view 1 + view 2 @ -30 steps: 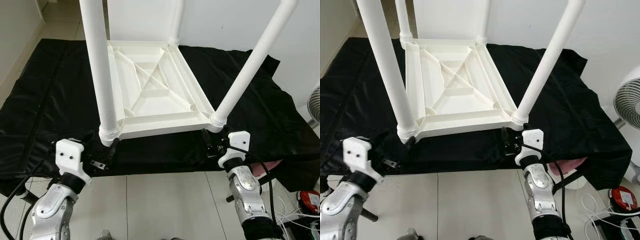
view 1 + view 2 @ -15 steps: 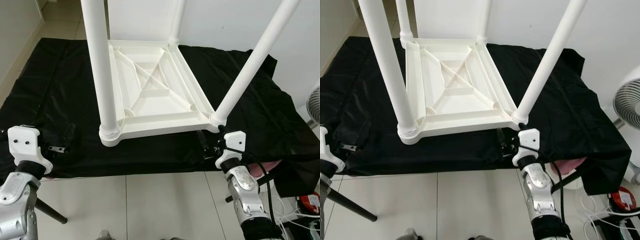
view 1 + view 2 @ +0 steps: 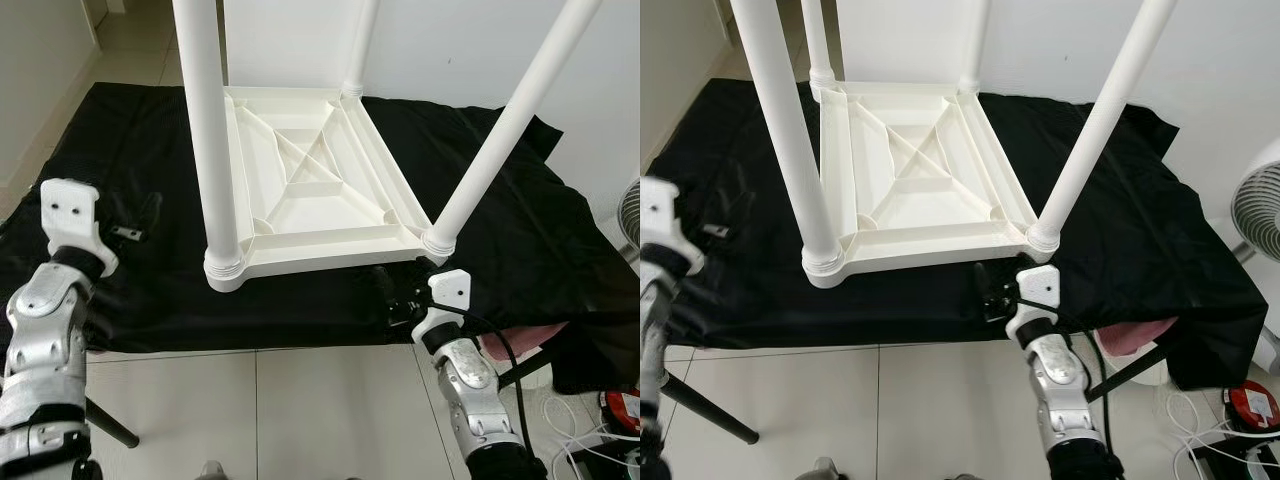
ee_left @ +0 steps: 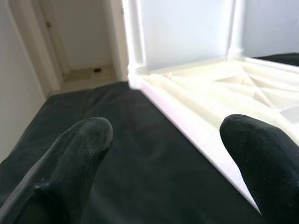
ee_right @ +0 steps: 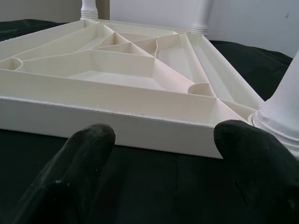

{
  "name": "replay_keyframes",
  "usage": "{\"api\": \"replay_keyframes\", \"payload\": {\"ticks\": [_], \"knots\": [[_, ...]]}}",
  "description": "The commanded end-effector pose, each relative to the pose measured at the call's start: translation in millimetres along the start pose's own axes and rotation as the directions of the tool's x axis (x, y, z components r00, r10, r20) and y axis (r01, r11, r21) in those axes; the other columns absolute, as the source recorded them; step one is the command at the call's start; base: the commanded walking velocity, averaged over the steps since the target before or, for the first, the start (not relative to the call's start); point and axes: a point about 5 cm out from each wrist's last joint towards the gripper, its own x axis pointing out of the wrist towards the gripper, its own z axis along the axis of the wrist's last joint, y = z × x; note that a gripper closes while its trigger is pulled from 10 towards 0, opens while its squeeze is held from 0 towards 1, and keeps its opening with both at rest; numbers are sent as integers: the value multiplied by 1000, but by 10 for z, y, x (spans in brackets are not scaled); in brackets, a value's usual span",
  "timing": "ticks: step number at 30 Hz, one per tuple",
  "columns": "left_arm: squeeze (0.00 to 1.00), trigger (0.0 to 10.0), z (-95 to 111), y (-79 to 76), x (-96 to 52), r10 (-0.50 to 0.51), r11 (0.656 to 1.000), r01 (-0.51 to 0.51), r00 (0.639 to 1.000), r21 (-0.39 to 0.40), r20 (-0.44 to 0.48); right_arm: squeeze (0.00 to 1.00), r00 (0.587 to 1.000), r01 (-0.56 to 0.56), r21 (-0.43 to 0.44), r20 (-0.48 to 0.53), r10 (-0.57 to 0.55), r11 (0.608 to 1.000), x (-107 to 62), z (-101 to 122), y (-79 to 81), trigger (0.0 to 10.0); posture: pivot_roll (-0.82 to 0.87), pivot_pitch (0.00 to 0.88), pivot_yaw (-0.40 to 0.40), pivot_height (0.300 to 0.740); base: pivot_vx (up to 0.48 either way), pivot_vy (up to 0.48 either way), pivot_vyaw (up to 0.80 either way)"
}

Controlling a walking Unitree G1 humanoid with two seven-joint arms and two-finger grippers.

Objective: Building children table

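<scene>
- Lower centre-right of the head views: the right pincer [image 3: 392, 296] sits just in front of the near edge of the upturned white table [image 3: 310, 185], close to its near right corner. In the right wrist view its two black fingers [image 5: 79, 172] are spread wide, with nothing between them and the table's white rim facing them.
- Left side of the frame, about mid-height: the left pincer [image 3: 140, 215] is held over the black cloth [image 3: 130, 150], well apart from the table's left edge. In the left wrist view its fingers [image 4: 70, 158] are spread, gripping nothing, and the table's long side runs across ahead of them.
- Centre: the table lies top-down on the black cloth that covers the bench, its ribbed underside facing up.
- A white leg [image 3: 213, 150] stands at the near left corner; another leg [image 3: 500, 130] rises, leaning right, from the near right corner; two more legs stand at the far corners.
- Right edge: a white fan [image 3: 1265, 190] stands on the floor.
- Lower right corner: a red round thing [image 3: 1252, 400] and cables lie on the tiled floor [image 3: 320, 410].
</scene>
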Motion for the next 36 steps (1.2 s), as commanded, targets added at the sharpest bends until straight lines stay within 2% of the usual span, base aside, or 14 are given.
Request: {"api": "replay_keyframes", "payload": {"ticks": [1, 8, 10, 13, 19, 21, 22, 23, 24, 25, 26, 27, 33, 36], "knots": [[0, 10000, -52, -69, 39, -3, 1000, 3, 1000, -7, -12, 0, 1000, 0, -1, -17, 0, 1000, -4, -30, -3, 10000, 66, 15, -60, 740, 0, 0, 0], [0, 10000, -21, -279, 176, -70, 997, 71, 997, -39, 23, 0, 1000, -12, -1, -23, 12, 1000, 15, -35, 42, 10000, 53, 14, -50, 740, 0, 0, 0], [0, 10000, -33, -439, 231, -130, 990, 132, 991, -56, 45, 0, 999, 4, -5, -35, -4, 1000, 9, -50, 31, 10000, 51, 16, -51, 740, 0, 0, 0], [0, 10000, -32, -555, 274, -170, 982, 175, 983, -70, 68, 0, 999, 15, -5, -44, -15, 1000, -1, -67, 25, 10000, 49, 18, -51, 740, 0, 0, 0], [0, 10000, -9, -679, 306, -209, 972, 217, 973, -86, 93, 0, 998, 23, -6, -50, -24, 1000, -5, -78, 24, 10000, 47, 19, -51, 740, 0, 0, 0], [0, 10000, 59, -934, 313, -290, 947, 304, 948, -106, 132, 0, 998, 35, -9, -52, -35, 999, 10, -77, 14, 10000, 42, 34, -51, 740, 0, 0, 0], [0, 10000, 59, -934, 313, -290, 947, 304, 948, -106, 132, 0, 998, 35, -9, -52, -35, 999, 10, -77, 14, 10000, 42, 34, -51, 740, 0, 0, 0], [0, 10000, 86, -1024, 310, -315, 936, 333, 938, -115, 147, 0, 998, 38, -11, -52, -38, 999, 15, -75, 11, 10000, 41, 36, -50, 740, 0, 0, 0], [0, 10000, 86, -1024, 310, -315, 936, 333, 938, -115, 147, 0, 998, 38, -11, -52, -38, 999, 15, -75, 11, 10000, 41, 36, -50, 740, 0, 0, 0], [0, 10000, 124, -1134, 296, -353, 921, 373, 921, -113, 164, 0, 998, 41, -12, -52, -42, 999, 20, -76, 7, 10000, 43, 40, -50, 740, 0, 0, 0], [0, 10000, 124, -1134, 296, -353, 921, 373, 921, -113, 164, 0, 998, 41, -12, -52, -42, 999, 20, -76, 7, 10000, 43, 40, -50, 740, 0, 0, 0], [0, 10000, 202, -1315, 267, -408, 893, 435, 892, -118, 196, 0, 997, 46, -14, -54, -47, 999, 28, -78, 2, 10000, 44, 51, -48, 740, 0, 0, 0], [0, 10000, 329, -1521, 213, -483, 860, 507, 844, -53, 234, 0, 997, 56, -18, -54, -57, 998, 31, -73, -10, 10000, 40, 58, -47, 740, 0, 0, 0], [0, 10000, 473, -1594, 216, -483, 851, 520, 828, -68, 283, 0, 996, 60, -20, -57, -61, 998, 22, -76, -15, 10000, 38, 57, -47, 740, 0, 0, 0]]}}
